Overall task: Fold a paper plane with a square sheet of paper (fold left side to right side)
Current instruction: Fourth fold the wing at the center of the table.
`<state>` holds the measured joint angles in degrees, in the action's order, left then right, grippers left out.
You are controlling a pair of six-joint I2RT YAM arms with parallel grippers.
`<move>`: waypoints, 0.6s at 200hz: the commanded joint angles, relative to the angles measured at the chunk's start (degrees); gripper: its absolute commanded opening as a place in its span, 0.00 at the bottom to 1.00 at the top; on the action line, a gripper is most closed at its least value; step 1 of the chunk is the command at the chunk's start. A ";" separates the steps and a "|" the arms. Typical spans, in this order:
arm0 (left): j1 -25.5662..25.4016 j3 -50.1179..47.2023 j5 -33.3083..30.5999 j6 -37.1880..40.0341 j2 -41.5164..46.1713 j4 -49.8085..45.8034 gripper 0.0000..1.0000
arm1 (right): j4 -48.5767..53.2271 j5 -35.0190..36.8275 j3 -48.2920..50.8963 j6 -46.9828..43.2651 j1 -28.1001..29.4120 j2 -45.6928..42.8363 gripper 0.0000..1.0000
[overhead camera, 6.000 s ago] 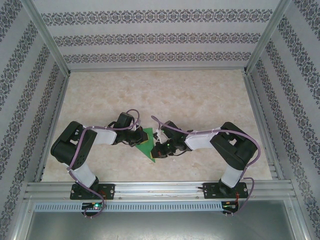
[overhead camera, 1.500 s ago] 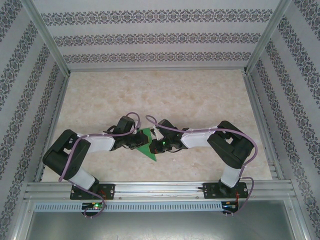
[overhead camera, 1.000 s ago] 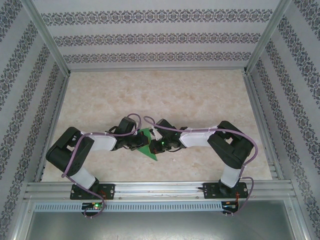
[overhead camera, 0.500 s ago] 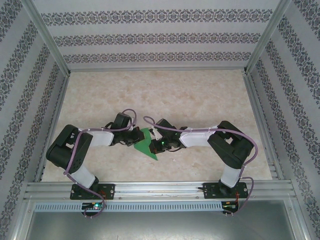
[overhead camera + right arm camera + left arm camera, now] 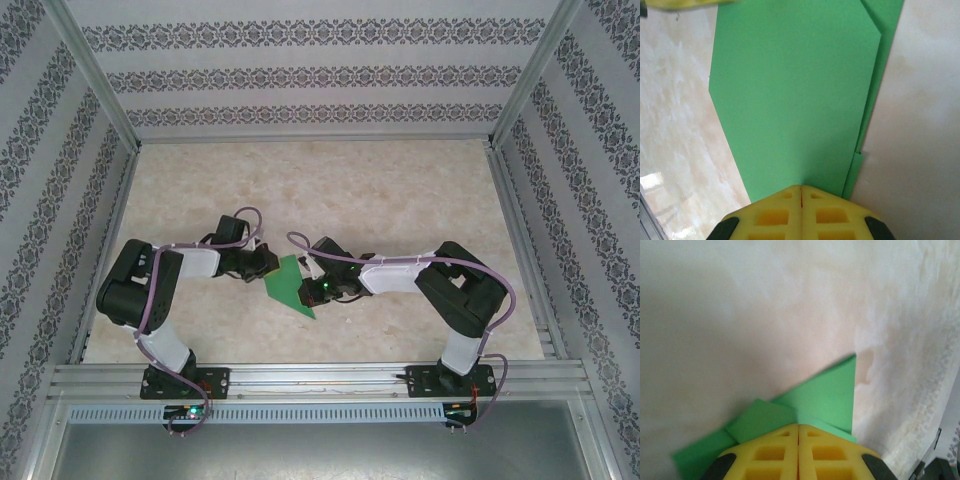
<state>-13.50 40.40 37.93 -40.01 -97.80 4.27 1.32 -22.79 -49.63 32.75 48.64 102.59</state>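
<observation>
- One table. The paper lies on it, toward the near side, between the two grippers.
- One green paper, with folds in it. I think it is light, thin and floppy, and it could slide or tear. Best held by an edge or corner.
- Two grippers. The left gripper and the right gripper each have their fingers closed together, tips at the paper. I cannot tell if they pinch it.

My fixed camera looks down from high above the creased bright-green paper; both wrist cameras share it, close.
</observation>
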 commanded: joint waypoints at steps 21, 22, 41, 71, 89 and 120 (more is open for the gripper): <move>5.60 3.32 -8.03 4.83 -3.00 -3.31 0.07 | 12.14 3.29 4.45 -0.42 0.22 3.50 0.00; 5.64 3.30 -8.08 4.84 -3.01 -3.22 0.07 | 12.13 3.24 4.45 -0.37 0.18 3.50 0.00; 6.52 4.08 -9.50 6.03 -2.57 -3.81 0.05 | 11.39 2.60 4.78 -0.08 0.15 3.26 0.00; 6.59 4.04 -9.22 6.97 3.14 -4.98 0.04 | 9.02 0.97 5.34 0.89 -0.26 2.84 0.00; 6.30 2.76 -8.75 7.40 8.47 -6.46 0.04 | 7.97 0.46 5.50 1.48 -0.60 2.54 0.00; 3.90 -1.67 -5.96 5.80 17.13 -6.69 0.04 | 6.28 -0.14 6.16 2.30 -0.93 2.18 0.00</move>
<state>-7.90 41.95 31.03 -34.68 -86.24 -0.27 -2.44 -25.08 -47.48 33.98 48.10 102.30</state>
